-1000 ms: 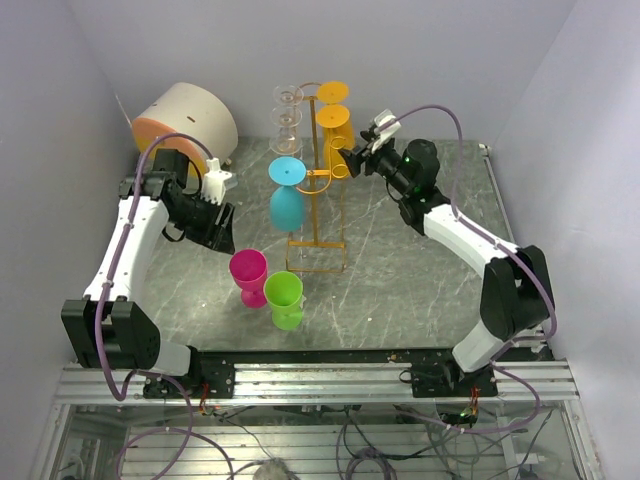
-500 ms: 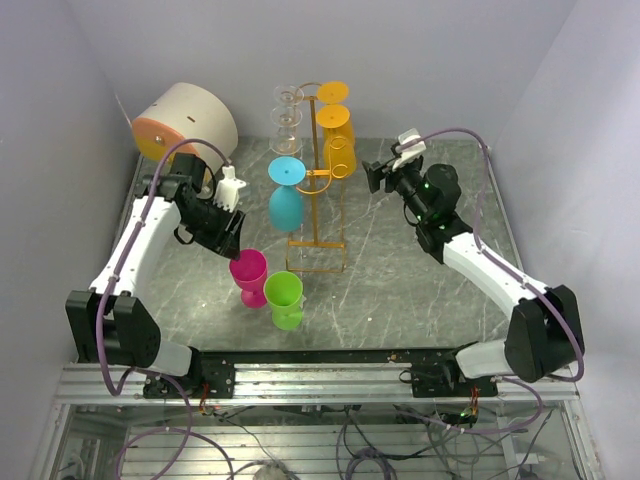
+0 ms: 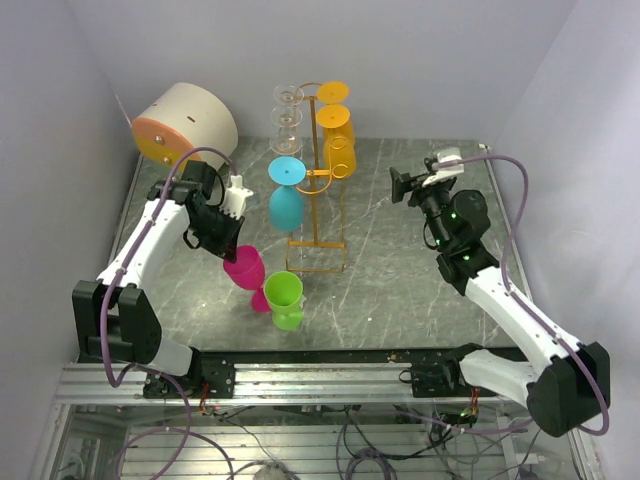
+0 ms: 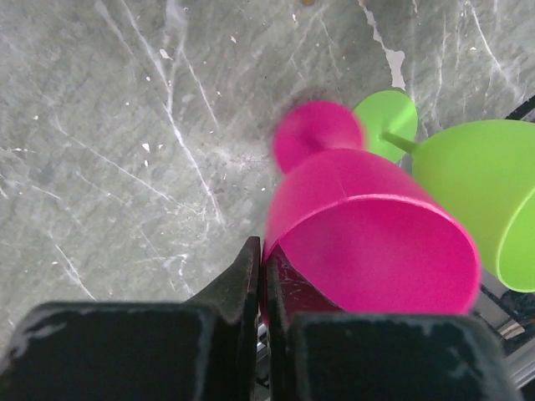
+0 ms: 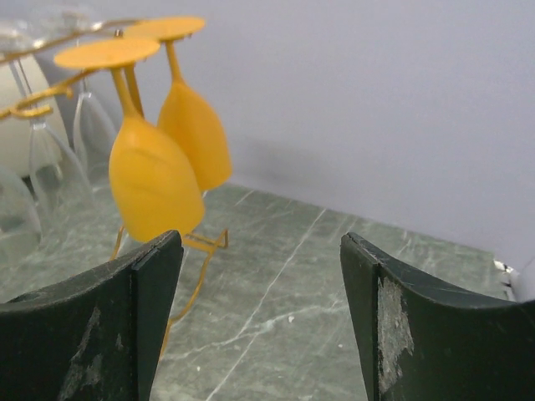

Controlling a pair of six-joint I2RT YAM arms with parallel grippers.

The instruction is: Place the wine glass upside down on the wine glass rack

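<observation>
Left pincer [image 4: 261, 255] clenches the tilted pink wine glass [image 4: 368, 242] by its rim, green glass [image 4: 489, 196] just beside; right pincer [image 5: 259, 246] released, wine glass rack [image 3: 318, 205] between them

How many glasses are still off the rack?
2. The magenta glass is tilted, its rim pinched in the left gripper; the green glass stands on the table right beside it. None seems hidden.

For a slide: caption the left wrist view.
Left gripper pinches the rim of the pink glass, green glass beside it.
</observation>
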